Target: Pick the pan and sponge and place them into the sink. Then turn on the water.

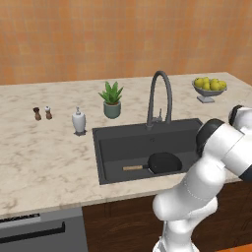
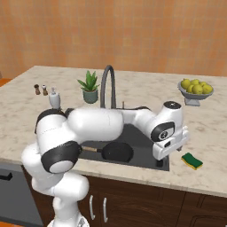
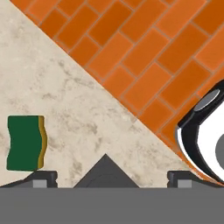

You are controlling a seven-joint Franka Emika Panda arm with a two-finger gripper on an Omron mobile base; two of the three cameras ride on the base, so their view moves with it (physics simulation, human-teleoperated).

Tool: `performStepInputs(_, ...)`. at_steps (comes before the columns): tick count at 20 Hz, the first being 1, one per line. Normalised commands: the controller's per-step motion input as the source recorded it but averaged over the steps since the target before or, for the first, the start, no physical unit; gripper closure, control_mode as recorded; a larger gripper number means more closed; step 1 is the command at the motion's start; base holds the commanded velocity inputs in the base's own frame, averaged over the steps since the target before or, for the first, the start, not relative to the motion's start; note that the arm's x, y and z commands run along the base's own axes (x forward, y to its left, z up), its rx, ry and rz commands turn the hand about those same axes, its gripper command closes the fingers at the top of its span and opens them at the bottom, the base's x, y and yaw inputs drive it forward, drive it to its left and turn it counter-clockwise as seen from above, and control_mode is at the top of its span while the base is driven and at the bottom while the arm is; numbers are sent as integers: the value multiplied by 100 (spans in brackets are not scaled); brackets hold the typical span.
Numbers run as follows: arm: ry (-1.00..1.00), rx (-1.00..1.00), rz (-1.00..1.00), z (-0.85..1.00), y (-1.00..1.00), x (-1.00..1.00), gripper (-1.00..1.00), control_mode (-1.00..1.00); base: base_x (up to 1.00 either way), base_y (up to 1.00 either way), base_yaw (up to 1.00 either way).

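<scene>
Black and already down in the sink [image 1: 113, 142], the pan [image 1: 165, 162] lies on the basin floor with its pale wooden handle pointing away from the claw [image 3: 111, 175], off to the claw's left side. The sponge [image 2: 192, 161], green scrub face up over yellow, still sits on the marble tabletop [image 1: 44, 152] just right of the basin, close under the claw; in the hand view it [image 3: 26, 142] lies just above the left finger tip. The claw stands spread wide with nothing between its tips. No stream runs from the arched dark faucet [image 1: 160, 96]. Farther off behind the claw's reach are a bowl of yellow-green fruit [image 2: 196, 88], a potted plant [image 1: 111, 100], a white soap dispenser [image 1: 78, 121] and two small shakers [image 1: 42, 113]. Orange brick-patterned floor [image 3: 153, 57] shows past the tabletop's edge.
</scene>
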Motion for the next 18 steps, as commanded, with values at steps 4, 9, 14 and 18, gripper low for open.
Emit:
performStepInputs(4, 0, 3, 0, -23, -22, 36, -100, -100, 0, 0, 0)
performStepInputs(9, 0, 1, 0, -16, -25, 40, -100, -100, 0, 0, 0)
performStepInputs(14, 0, 3, -7, -21, -41, 13, -100, -100, 0, 0, 0)
performStepInputs(18, 0, 2, -8, -23, -32, 5, -100, -100, 0, 0, 0)
